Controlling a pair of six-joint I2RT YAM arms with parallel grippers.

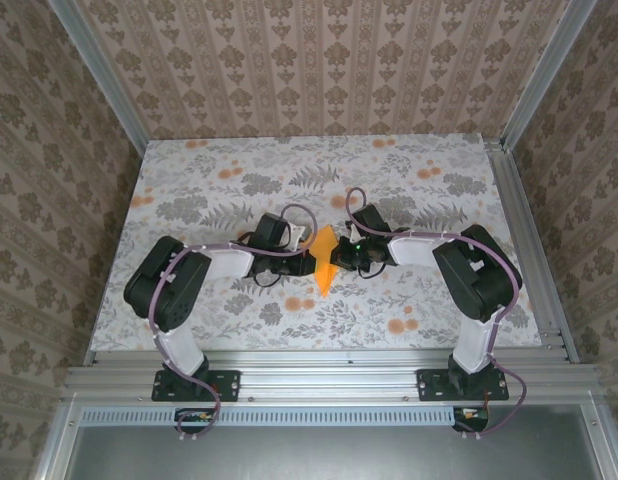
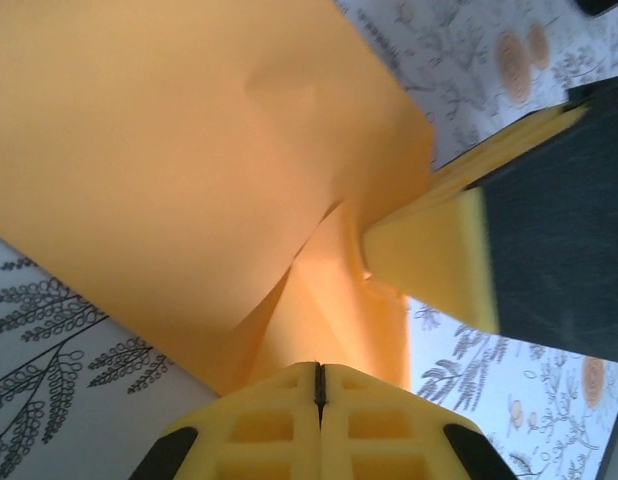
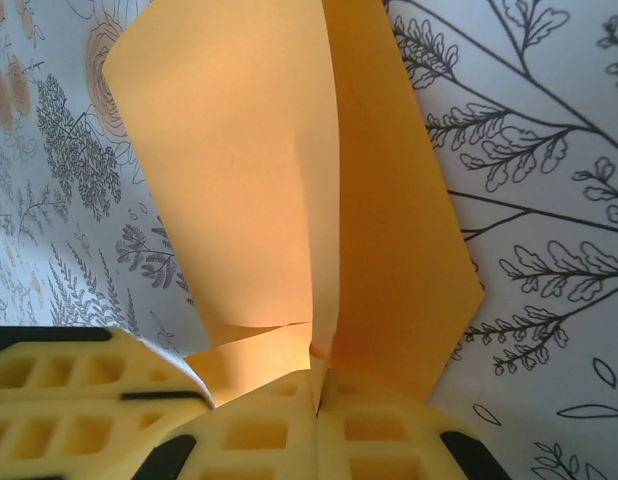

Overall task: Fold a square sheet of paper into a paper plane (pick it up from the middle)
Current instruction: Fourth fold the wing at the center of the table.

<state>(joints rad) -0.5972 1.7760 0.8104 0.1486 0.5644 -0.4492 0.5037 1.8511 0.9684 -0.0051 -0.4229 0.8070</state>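
Note:
The square sheet of paper is bright orange and partly folded, and it hangs above the middle of the table between my two grippers. In the right wrist view its centre crease runs straight down into the closed jaws of my right gripper, with one flap on each side. In the left wrist view the paper comes down to the closed tips of my left gripper. The right gripper's fingers press in from the right. From above, the left gripper and right gripper meet at the paper.
The table has a grey leaf print with small orange flower blotches. Patterned walls and metal rails enclose it on three sides. Both arms bend inward from their bases at the near edge.

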